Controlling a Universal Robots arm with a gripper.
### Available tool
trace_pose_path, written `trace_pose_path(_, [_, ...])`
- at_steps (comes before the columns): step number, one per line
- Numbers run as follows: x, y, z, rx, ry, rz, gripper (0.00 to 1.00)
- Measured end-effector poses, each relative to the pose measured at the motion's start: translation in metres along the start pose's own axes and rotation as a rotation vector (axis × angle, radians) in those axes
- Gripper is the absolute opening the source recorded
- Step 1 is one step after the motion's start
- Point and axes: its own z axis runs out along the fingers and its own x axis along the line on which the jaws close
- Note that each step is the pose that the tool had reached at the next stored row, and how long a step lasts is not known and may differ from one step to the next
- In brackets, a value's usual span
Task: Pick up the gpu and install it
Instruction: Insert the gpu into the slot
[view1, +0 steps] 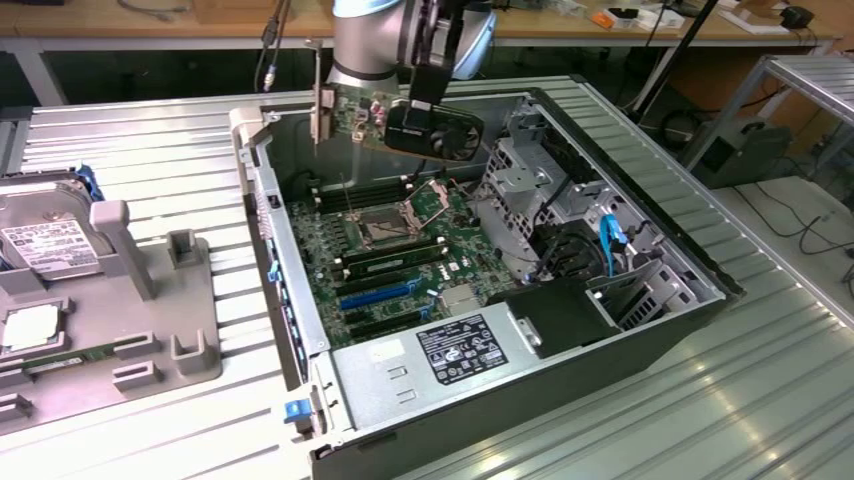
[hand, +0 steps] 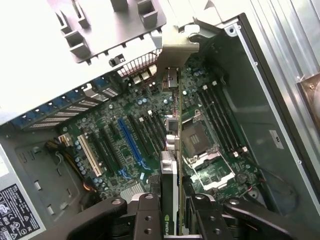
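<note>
The gripper (hand: 172, 202) pinches the gpu (hand: 169, 165) edge-on above the open computer case (view1: 441, 430), so lining up seems the step in hand, calling for its edge squared over a slot; a tray (view1: 160, 320) on the exterior view's left of the case holds a hard drive (view1: 47, 245), and the case holds a motherboard (view1: 320, 230), memory sticks (view1: 387, 262) and a power supply (view1: 441, 350).

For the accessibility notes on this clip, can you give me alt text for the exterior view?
A robot arm's gripper holds the gpu in the air above an open computer case, over its motherboard. On the exterior view's left, a hard drive sits in a gray holder.
</note>
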Motion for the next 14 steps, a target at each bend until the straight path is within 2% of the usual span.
trace_pose_path(14, [0.0, 0.0, 0.0, -0.0047, 0.0071, -0.173, 0.27])
